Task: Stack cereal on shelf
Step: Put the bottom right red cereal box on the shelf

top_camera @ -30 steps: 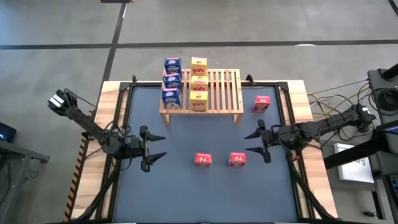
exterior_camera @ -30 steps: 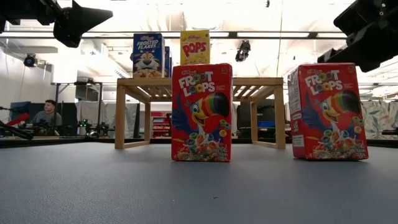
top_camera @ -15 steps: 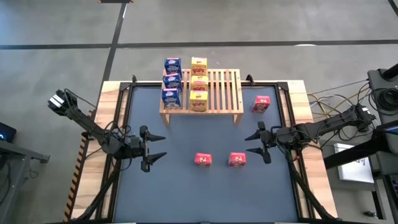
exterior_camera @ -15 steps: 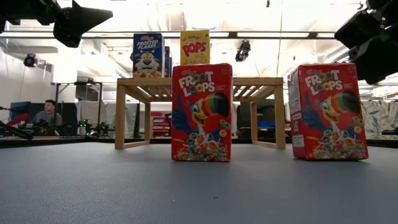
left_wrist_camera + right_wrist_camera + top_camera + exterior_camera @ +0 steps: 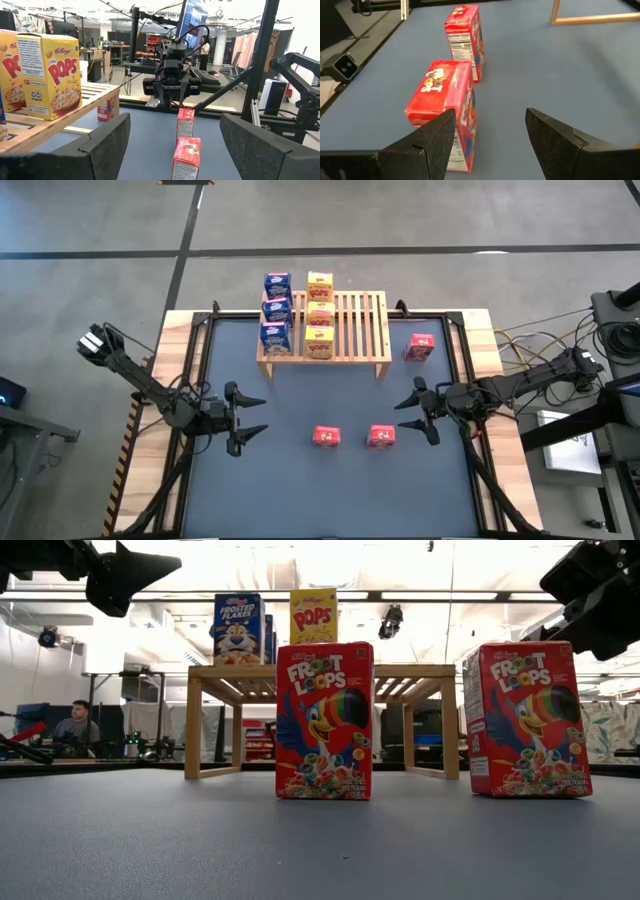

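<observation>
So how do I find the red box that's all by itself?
Find the wooden shelf at the table's far edge. Just off its right end stands one red box. The other two red boxes sit side by side nearer the front, between the grippers.

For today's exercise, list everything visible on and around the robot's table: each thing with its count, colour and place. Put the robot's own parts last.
Frosted Flakes boxes: three, blue, in a row on the shelf's left end.
Corn Pops boxes: three, yellow, in a row beside the blue ones.
Froot Loops boxes: three, red, upright on the mat; two in front, one right of the shelf.
shelf: one, light wood, slatted, at the back.
person: one, seated, far left background.
left hand: open, over the mat's left.
right hand: open, near the right front box.
</observation>
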### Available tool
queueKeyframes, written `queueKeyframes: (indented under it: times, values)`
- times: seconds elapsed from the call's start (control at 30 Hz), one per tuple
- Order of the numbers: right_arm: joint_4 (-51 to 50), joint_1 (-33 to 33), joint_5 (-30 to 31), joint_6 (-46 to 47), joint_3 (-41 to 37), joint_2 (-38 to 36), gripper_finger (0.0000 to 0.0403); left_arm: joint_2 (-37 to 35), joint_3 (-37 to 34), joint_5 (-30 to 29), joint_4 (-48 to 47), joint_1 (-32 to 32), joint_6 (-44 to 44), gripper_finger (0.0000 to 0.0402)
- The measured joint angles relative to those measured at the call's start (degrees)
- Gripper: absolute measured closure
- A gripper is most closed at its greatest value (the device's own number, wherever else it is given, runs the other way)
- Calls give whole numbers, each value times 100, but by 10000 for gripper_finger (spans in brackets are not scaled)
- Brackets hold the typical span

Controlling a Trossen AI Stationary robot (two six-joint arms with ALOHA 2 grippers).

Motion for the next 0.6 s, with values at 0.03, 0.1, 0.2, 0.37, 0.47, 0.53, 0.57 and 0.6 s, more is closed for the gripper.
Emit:
queueKeyframes:
  times: [0.03, 0.1, 0.2, 0.37, 0.47, 0.53, 0.57, 0.6]
  values:
    - [-77, 43, 26, 40, 35, -1, 172, 2, 0, 0, 0, -1, -4, 109]
    - [-243, 146, 117, 136, 115, 1, 172, 2, 0, 0, 2, -2, -4, 109]
    - [-385, 341, 310, 194, 180, 1, 172, 1, 0, 0, 0, 0, -4, 109]
    - [-407, 661, 362, 340, 180, 1, 172, 2, 0, 1, 2, -2, -28, 109]
    - [-408, 817, 365, 401, 178, 1, 172, 0, 0, 0, 2, 0, -156, 109]
    - [-409, 896, 368, 424, 178, 1, 172, 2, 0, 0, 2, 0, -203, 109]
    - [-409, 919, 367, 435, 178, 1, 172, 2, 0, 2, 2, -2, -240, 109]
    - [-412, 936, 368, 458, 176, 1, 172, 2, 0, 2, 1, -2, -282, 109]
